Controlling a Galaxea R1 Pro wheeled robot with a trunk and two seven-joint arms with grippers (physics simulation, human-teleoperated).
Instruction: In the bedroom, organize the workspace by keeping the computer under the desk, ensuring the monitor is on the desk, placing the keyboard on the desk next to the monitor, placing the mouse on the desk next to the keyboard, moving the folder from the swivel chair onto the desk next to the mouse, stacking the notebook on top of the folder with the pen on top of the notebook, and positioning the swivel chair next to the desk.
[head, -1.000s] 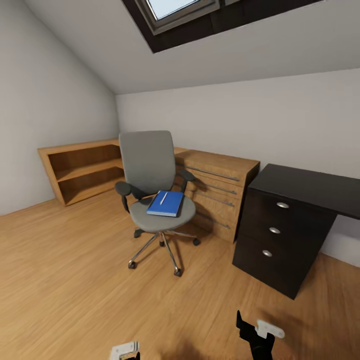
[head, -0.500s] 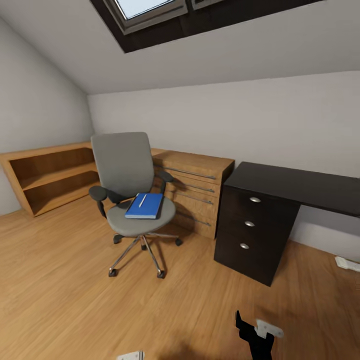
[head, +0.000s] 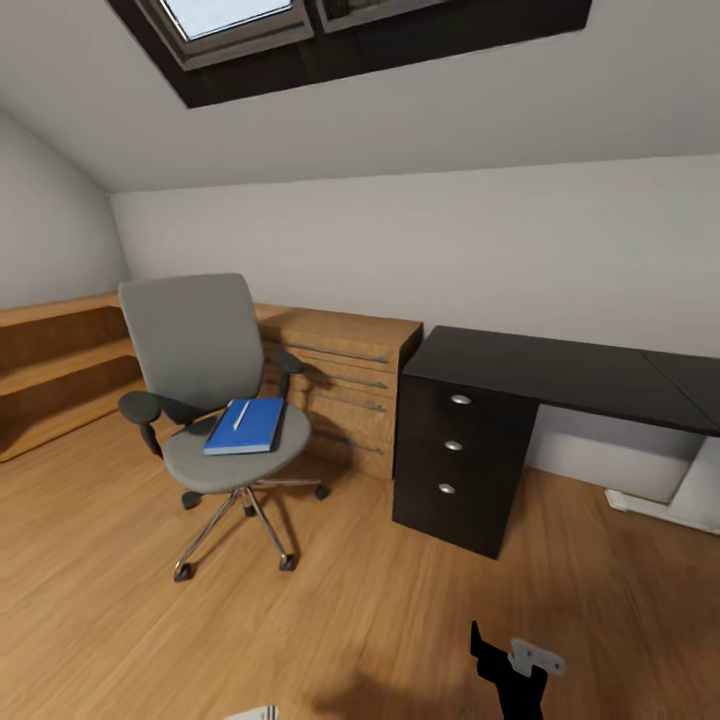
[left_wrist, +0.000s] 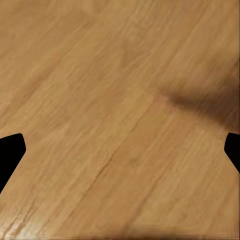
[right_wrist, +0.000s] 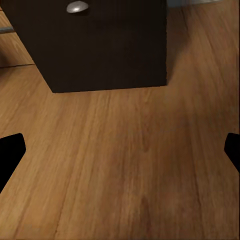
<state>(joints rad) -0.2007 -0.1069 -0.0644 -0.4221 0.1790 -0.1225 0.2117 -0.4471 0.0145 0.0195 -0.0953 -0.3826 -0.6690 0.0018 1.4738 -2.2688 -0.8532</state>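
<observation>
Grey padded swivel chair with black armrests and chrome star base (head: 205, 400) sits left of centre in the head view, on light wood floor (head: 330, 610); open floor all around its castors, wide bare stretch across the lower frame. Bright blue flat folder (head: 246, 426) lies on the seat, long axis running from lower left toward upper right. Slim white pen (head: 240, 416) on top of it, same line.

Glossy black desk with three-knob drawer unit (head: 455, 450) at centre right, top bare, touching the light wooden dresser (head: 340, 385) on its left.

Right gripper (right_wrist: 120, 150) spread wide, empty, facing the drawer unit base. Left gripper (left_wrist: 120, 150) also spread, empty, over floor.
</observation>
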